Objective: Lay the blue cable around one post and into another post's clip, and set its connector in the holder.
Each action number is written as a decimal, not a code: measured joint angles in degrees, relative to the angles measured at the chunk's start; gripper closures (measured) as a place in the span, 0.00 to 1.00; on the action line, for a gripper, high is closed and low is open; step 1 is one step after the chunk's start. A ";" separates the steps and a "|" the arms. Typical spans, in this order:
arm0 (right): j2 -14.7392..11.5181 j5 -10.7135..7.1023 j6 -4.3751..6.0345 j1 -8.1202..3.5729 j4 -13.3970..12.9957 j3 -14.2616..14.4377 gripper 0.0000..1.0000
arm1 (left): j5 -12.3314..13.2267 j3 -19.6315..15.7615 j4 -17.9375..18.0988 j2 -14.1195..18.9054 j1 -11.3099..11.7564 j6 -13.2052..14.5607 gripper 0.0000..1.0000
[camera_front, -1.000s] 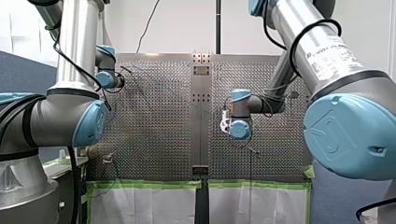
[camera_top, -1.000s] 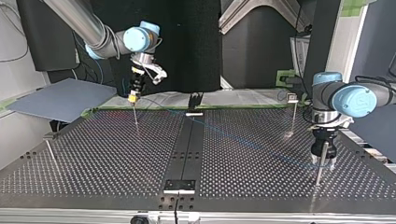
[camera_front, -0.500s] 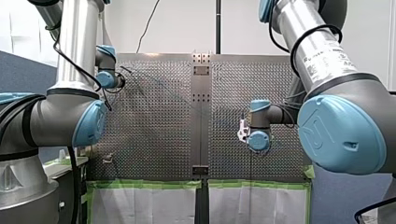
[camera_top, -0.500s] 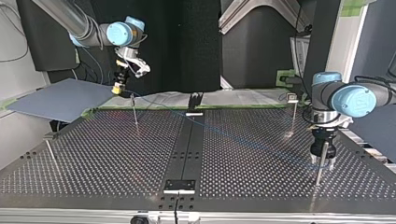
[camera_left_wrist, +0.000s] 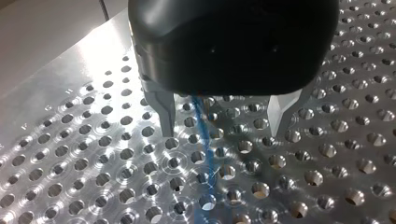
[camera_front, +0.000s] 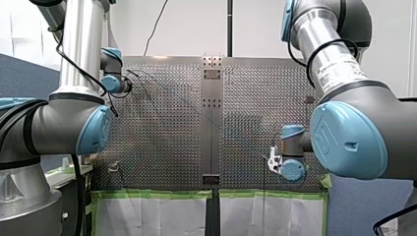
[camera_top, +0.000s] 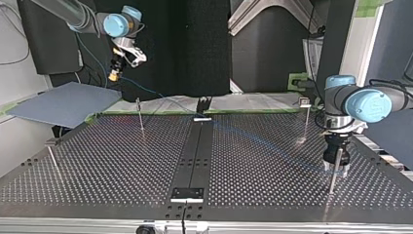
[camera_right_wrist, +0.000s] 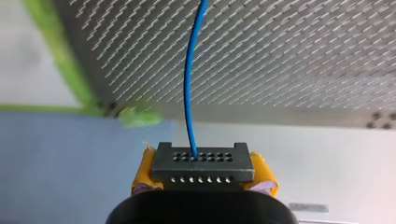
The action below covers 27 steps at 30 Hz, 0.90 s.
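Firmly, yellow-padded right claw clamps dark pierced connector, thin blue cable, metal-fingered left claw spread, perhaps straddling it

So in the right wrist view the table is just smeared streaks, and the blue cable runs out of frame ahead of our right gripper. That gripper's mostly cut off, we just get the yellow pads peeking out either side of the connector. Left wrist view: the black body of our left gripper covers where the cable comes from, and it turns fuzzy past the fingertips. Top view, the cable's too faint near the post by that gripper to tell if they touch. Front view, our right arm's elbow blocks the table's right side
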 joint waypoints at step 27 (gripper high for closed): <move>5.67 -14.39 0.73 -14.63 -3.09 -1.89 1.00 | 0.00 0.00 -0.07 0.00 -0.18 0.01 0.02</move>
